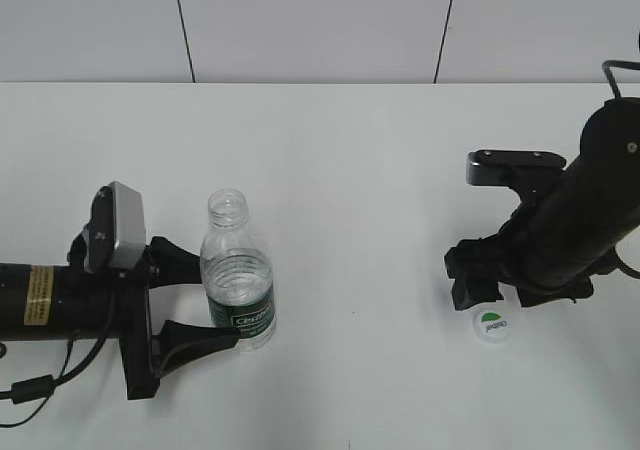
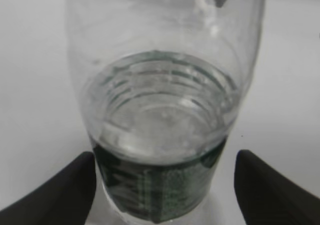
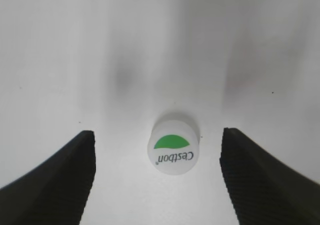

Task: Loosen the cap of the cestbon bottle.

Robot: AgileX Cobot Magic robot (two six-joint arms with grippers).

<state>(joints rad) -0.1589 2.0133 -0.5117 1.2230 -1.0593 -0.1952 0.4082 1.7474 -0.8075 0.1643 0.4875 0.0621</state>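
A: Where does the cap (image 1: 491,326) sit now?

B: It lies on the white table (image 1: 350,170), green half-circle facing up, well apart from the Cestbon bottle (image 1: 238,275). The bottle's neck is bare and open, so I judge the loosening done and the cap fully off.

A: And the right end effector (image 1: 478,288)?

B: It hovers just above and beside the cap. In the right wrist view its two black fingers (image 3: 60,172) stand wide apart with the cap (image 3: 173,144) between them, touching neither. It holds nothing.

A: The left end effector (image 1: 190,305)?

B: Its fingers flank the lower body of the bottle at the green label. In the left wrist view the fingertips (image 2: 67,185) sit on either side of the bottle (image 2: 162,125), and there seems to be a sliver of gap on each side, so I read it as apart and not clamped, though the margin is small.

A: So what does the step in hand call for?

B: Clearing away cleanly, I think. The right arm should lift straight up so no finger clips the cap and sends it rolling. The left should back out along its own axis, fingers kept wide.

A: What's the risk?

B: The bottle is about half full, uncapped and light. A sideways nudge at the label could tip it and spill water on the table.
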